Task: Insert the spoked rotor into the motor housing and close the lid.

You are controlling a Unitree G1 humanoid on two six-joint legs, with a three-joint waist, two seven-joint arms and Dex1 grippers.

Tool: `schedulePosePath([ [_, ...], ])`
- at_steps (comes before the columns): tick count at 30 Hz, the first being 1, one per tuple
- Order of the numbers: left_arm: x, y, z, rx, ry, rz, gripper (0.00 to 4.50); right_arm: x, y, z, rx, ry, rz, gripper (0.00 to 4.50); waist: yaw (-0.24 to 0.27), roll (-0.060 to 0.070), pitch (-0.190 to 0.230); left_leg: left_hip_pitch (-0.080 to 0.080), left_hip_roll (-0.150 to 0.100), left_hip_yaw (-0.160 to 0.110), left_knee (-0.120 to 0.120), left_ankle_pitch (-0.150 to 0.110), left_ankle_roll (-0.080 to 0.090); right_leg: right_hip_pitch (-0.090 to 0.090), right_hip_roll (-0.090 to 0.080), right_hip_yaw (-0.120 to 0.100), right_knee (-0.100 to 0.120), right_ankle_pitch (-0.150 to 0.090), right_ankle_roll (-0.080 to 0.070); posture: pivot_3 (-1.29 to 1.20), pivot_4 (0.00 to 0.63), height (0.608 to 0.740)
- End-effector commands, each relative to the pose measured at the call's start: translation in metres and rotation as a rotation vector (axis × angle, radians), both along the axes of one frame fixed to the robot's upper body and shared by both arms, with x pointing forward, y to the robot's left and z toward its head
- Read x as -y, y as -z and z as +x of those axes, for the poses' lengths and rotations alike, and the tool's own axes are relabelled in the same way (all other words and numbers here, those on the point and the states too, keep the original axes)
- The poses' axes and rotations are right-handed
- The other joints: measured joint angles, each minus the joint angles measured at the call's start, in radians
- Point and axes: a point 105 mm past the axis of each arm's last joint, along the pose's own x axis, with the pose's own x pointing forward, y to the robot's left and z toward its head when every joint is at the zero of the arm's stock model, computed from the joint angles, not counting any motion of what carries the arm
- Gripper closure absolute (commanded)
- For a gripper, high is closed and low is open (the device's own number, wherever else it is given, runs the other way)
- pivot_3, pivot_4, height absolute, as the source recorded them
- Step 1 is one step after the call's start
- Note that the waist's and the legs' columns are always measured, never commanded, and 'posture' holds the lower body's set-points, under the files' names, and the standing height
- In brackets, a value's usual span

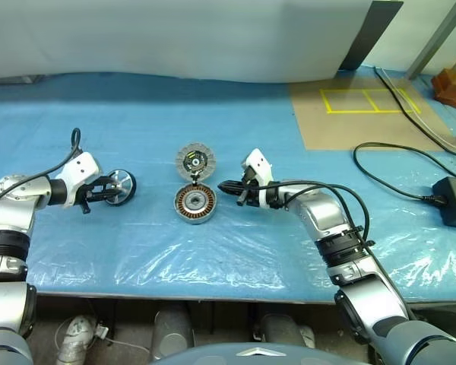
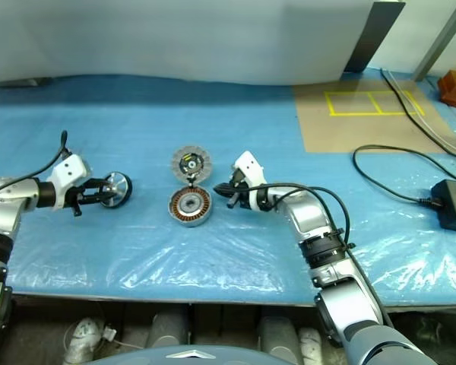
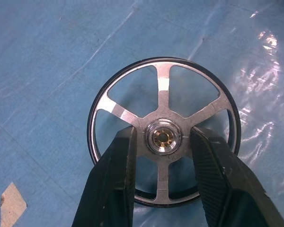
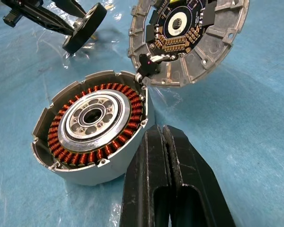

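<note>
Spoked rotor (image 3: pixel 162 137) sits clamped by its hub in the left claw (image 1: pixel 106 192), well to the left of the motor housing (image 1: pixel 194 205) on the blue surface (image 1: pixel 213 129). That housing, with copper windings inside, lies open, its lid (image 1: pixel 194 161) hinged up just behind it. Right claw (image 1: pixel 226 185), fingers pressed together and empty, hovers just right of the housing.

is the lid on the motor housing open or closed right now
Open. The lid is swung back off the motor housing beside it, circuit face showing. The housing's copper windings are uncovered, and the spoked rotor sits in the left claw.
</note>
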Motion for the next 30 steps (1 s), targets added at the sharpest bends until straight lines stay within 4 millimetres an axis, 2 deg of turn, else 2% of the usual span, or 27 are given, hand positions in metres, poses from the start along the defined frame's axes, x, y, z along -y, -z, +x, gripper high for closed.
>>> schedulePosePath([
  [1, 0.017, 0.000, -0.006, 0.004, 0.045, -0.049, 3.12, -0.003, -0.018, 0.001, 0.047, -0.013, 0.046, 4.50, 0.001, 0.000, 0.000, 0.000, 0.000, 0.000, 0.000, 0.000, 0.000, 0.000, 0.000, 0.000, 0.000, 0.000, 0.000, 0.00, 0.150, 0.740],
  [6, 0.052, -0.027, -0.021, 0.072, 0.134, -0.179, 3.12, 0.004, -0.027, -0.007, 0.077, -0.088, 0.041, 4.50, 0.000, -0.002, 0.001, -0.003, 0.000, 0.000, 0.000, 0.000, 0.000, -0.002, 0.000, -0.001, 0.000, 0.000, 0.000, 0.00, 0.150, 0.740],
  [11, 0.072, -0.036, -0.039, 0.084, 0.192, -0.197, 3.12, 0.021, -0.041, 0.001, 0.090, -0.071, 0.046, 4.50, -0.002, -0.003, 0.002, -0.004, 0.001, 0.000, 0.000, 0.000, 0.000, -0.003, 0.001, -0.001, -0.001, 0.000, 0.000, 0.00, 0.150, 0.740],
  [14, 0.087, -0.035, -0.046, 0.074, 0.229, -0.214, 3.12, 0.031, -0.045, 0.005, 0.100, -0.038, 0.043, 4.50, -0.003, -0.003, 0.002, -0.004, 0.001, 0.000, 0.000, 0.000, 0.000, -0.004, 0.001, 0.000, -0.001, 0.000, 0.000, 0.00, 0.150, 0.740],
  [20, 0.121, -0.027, -0.042, 0.057, 0.308, -0.255, 3.12, 0.041, -0.042, 0.003, 0.095, 0.017, 0.041, 4.50, 0.000, -0.003, 0.002, -0.004, 0.001, 0.000, 0.001, 0.000, 0.000, -0.003, 0.001, 0.000, 0.000, 0.000, 0.000, 0.00, 0.150, 0.740],
  [30, 0.150, -0.027, -0.022, 0.040, 0.399, -0.301, 3.12, 0.045, -0.037, 0.000, 0.088, 0.063, 0.036, 4.50, -0.001, -0.002, 0.002, -0.004, 0.000, 0.000, 0.002, 0.000, 0.000, -0.003, 0.001, 0.001, 0.000, 0.000, 0.001, 0.00, 0.150, 0.740],
])
